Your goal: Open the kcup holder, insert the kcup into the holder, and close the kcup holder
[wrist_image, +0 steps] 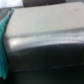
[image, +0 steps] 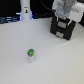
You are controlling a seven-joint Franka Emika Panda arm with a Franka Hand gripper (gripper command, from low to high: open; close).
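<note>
The kcup point(image: 31, 53), a small whitish cup with a green top, stands upright on the white table point(image: 50, 60) toward the front. The kcup holder is not visible in the exterior view. My black gripper point(image: 63, 18) hangs at the back on the exterior view's right, far from the kcup; its fingers are too small and blurred to read. The wrist view is a blurred close-up of a grey-and-black surface point(wrist_image: 47, 42), with no fingers visible in it.
A taller white bottle-like object point(image: 25, 11) stands at the back toward the exterior view's left, in front of dark clutter point(image: 10, 19). A teal patch point(wrist_image: 4, 37) shows at the wrist view's edge.
</note>
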